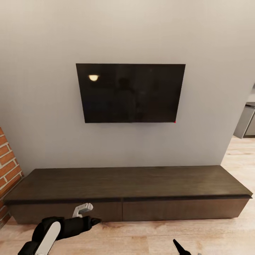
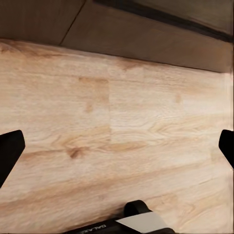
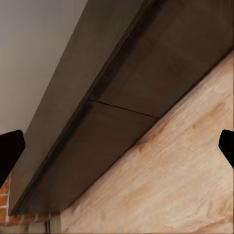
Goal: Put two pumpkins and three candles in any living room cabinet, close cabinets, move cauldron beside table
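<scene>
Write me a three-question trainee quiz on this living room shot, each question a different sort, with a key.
1. True or false: both drawer fronts of the cabinet are shut.
2. Multiple choice: what hangs on the wall above the cabinet? A) a mirror B) a television C) a shelf
3. Fill in: the left gripper is open above the wooden ____.

Key
1. True: both fronts sit flush, only a thin seam between them.
2. B, a dark switched-off screen.
3. Floor; its fingertips stand far apart at the picture's edges with nothing between them. The right gripper is open too, facing the cabinet front.
</scene>
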{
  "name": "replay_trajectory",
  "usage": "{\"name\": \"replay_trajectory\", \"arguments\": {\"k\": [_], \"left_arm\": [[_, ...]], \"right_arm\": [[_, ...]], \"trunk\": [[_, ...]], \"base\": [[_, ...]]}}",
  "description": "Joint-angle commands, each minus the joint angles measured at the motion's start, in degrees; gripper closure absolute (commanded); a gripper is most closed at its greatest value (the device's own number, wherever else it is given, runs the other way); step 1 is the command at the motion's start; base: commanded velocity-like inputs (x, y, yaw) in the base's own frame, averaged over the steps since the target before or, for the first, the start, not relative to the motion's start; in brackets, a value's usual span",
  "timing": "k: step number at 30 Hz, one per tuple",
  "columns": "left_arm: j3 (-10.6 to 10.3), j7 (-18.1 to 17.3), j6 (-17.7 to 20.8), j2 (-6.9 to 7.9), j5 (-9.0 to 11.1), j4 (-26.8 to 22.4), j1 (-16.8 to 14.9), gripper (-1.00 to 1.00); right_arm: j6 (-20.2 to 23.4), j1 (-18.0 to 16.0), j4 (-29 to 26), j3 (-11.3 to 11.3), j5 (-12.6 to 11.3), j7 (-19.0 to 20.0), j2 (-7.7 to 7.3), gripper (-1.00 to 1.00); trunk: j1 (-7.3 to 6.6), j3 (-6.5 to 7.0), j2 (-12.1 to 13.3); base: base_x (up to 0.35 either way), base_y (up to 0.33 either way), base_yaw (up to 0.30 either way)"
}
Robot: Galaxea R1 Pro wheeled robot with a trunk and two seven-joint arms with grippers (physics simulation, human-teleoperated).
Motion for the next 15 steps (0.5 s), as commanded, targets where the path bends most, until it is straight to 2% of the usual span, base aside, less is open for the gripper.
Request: {"name": "replay_trajectory", "arguments": {"k": [1, 4, 5, 7, 10, 15], "left_arm": [[-0.06, -0.03, 0.15, 1.21, 2.43, -0.03, -0.17, -1.00], [-0.05, -0.03, 0.14, 4.76, 9.09, 0.23, -0.76, -1.00], [-0.04, -0.03, 0.14, 5.24, 10.11, 0.30, -0.85, -1.00], [-0.06, -0.03, 0.14, 6.58, 13.54, 0.52, -1.11, -1.00], [-0.08, -0.03, 0.16, 7.22, 15.58, 0.63, -1.24, -1.00], [-0.22, -0.03, 0.21, 7.38, 16.88, 0.78, -1.36, -1.00]], "right_arm": [[-0.17, -0.73, 0.02, -0.01, -1.57, 0.61, -0.18, -1.00], [-0.83, -2.27, 0.32, -0.04, -3.18, 1.04, -0.26, -1.00], [-0.88, -2.40, 0.33, -0.05, -3.34, 1.09, -0.26, -1.00], [-0.95, -2.73, 0.16, -0.07, -4.14, 1.68, -0.25, -1.00], [-1.04, -3.51, -0.04, -0.08, -5.66, 2.55, -0.22, -1.00], [-3.52, -7.34, 0.60, 0.04, -6.17, 2.31, -0.20, -1.00]], "trunk": [[0.22, -0.25, -0.45], [0.88, -0.79, -1.65], [1.10, -0.97, -2.05], [1.54, -1.33, -2.86], [2.20, -1.86, -4.06], [3.30, -2.76, -6.06]], "base": [[0.000, 0.000, 0.000], [0.000, 0.000, 0.000], [0.000, 0.000, 0.000], [0.000, 0.000, 0.000], [0.000, 0.000, 0.000], [0.000, 0.000, 0.000]]}}
